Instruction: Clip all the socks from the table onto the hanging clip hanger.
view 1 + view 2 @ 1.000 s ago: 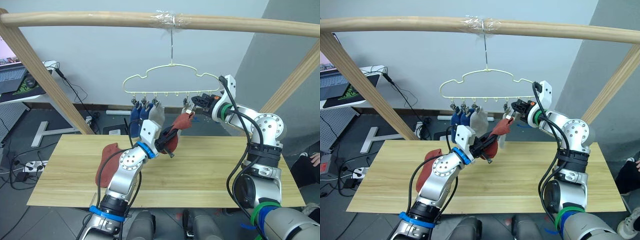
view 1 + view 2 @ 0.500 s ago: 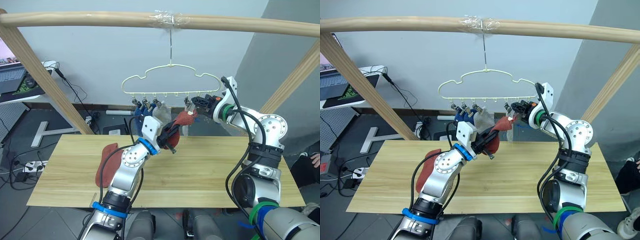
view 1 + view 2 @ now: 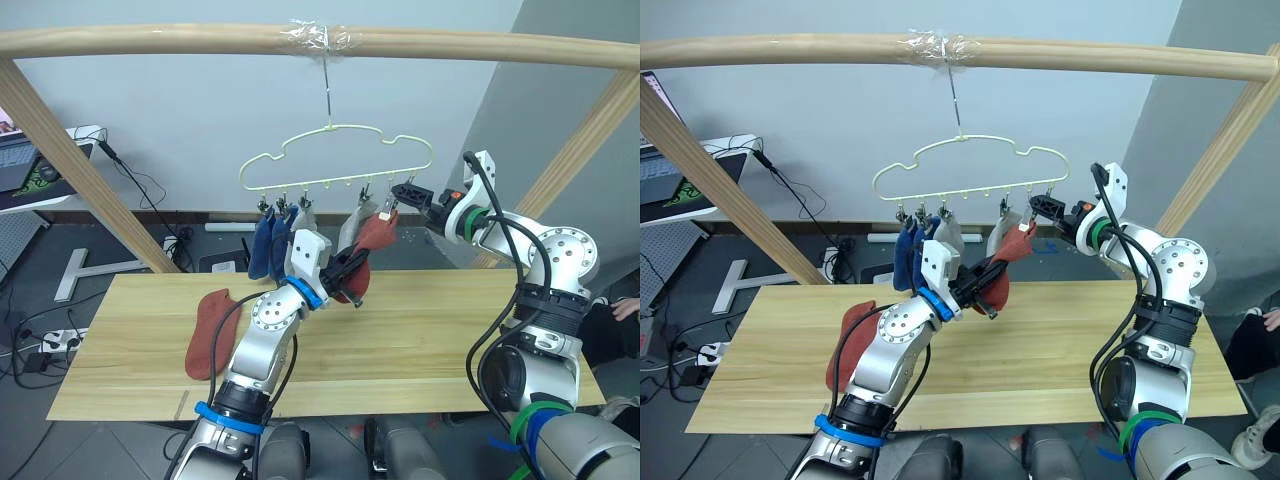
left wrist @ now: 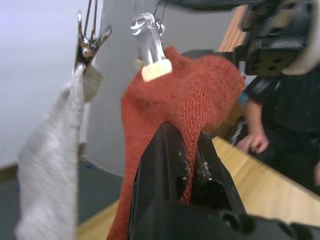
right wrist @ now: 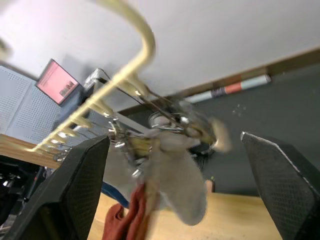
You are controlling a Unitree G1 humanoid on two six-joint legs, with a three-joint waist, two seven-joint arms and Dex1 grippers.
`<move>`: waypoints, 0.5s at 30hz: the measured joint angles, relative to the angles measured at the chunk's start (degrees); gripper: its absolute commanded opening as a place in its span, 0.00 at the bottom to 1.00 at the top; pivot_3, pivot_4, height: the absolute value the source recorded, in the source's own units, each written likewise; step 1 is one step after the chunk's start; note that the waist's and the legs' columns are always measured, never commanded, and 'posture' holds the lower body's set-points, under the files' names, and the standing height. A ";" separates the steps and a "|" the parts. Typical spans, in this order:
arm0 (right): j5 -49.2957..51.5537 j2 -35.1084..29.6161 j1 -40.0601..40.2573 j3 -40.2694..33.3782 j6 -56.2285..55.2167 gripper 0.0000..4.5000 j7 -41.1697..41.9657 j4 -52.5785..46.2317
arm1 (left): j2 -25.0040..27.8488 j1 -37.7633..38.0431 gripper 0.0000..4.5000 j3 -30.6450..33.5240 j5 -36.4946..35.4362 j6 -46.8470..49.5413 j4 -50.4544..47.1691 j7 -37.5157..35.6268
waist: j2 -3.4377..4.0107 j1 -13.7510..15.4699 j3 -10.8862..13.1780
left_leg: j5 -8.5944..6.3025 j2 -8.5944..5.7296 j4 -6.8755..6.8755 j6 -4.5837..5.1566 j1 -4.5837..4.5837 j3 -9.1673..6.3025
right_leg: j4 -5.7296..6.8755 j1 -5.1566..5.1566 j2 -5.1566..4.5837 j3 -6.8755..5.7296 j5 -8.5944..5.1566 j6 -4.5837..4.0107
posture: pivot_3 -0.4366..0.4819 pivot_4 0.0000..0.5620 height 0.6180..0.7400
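Left gripper (image 3: 352, 281) pinched tight on a rust-red sock (image 3: 366, 247), lifting it up to the clip hanger (image 3: 335, 160). Sock's top edge sits in the jaws of a metal clip (image 4: 151, 56) with a pale tip, seen in the left wrist view; grey sock (image 4: 52, 165) hangs from the neighbouring clip just beside it.

Right gripper (image 3: 412, 192) held up at the hanger's right end, fingers spread wide apart in its wrist view, touching nothing that can be made out.

Hanger hooked on a taped wooden pole (image 3: 150, 39). Already clipped: two blue socks (image 3: 263, 243) at the left end, a grey one next to them, another grey one just behind the red.

Second rust-red sock (image 3: 207, 331) lies flat on the table (image 3: 430, 340), left of the left arm, well apart from the hanger.

Handling judgement: socks are light, soft knit, limp (they fold and droop from wherever they're held). No risk of damage; risk is the fabric slipping out of a half-closed clip, or the free-hanging hanger swinging away when pushed. Best grip looks to be near the cuff, leaving a short margin of edge free to feed into the clip.
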 measured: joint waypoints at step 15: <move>3.82 -1.90 8.00 1.53 -2.93 1.00 1.73 -7.67 | -0.16 -0.18 0.99 0.07 -4.72 7.32 0.67 -1.86 | 0.02 -0.77 0.01 | 0.00 0.01 0.02 0.00 0.04 0.07 | -0.02 -0.01 0.19 0.09 -0.01 0.02 | 0.40 0.29 1.00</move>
